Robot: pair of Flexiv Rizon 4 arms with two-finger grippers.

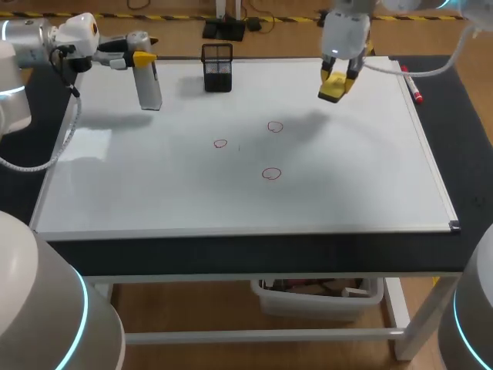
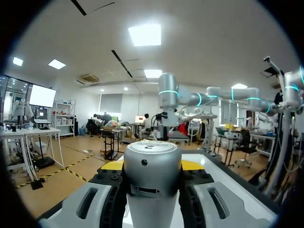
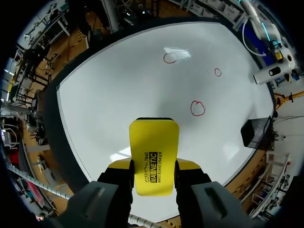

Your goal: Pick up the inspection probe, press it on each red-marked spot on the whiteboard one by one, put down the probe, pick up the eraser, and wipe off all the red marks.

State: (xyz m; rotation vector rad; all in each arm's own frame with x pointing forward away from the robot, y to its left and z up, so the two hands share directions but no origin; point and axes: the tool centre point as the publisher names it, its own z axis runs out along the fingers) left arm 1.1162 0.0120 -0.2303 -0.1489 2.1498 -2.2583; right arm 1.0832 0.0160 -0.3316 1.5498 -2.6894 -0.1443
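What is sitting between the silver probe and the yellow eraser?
A black mesh cup stands at the back of the whiteboard, between the probe and the eraser. The head view shows it.

wide flat whiteboard (image 1: 347,193) covers the counter, and from its middle to the near edge it's open surface for a pass. three red marks (image 1: 271,173) sit mid-board, drawn flat, nothing to bump. at the far edge a black mesh holder (image 1: 217,67) stands upright, the one tall thing standing on the board. the far left corner is crowded: the left tool (image 1: 142,58) clamps the probe (image 1: 149,89), which hangs down toward the board. the right tool (image 1: 337,81), gripping the eraser (image 1: 331,92), hangs above the far right part. a marker (image 1: 412,86) lies along the right edge near the far corner.
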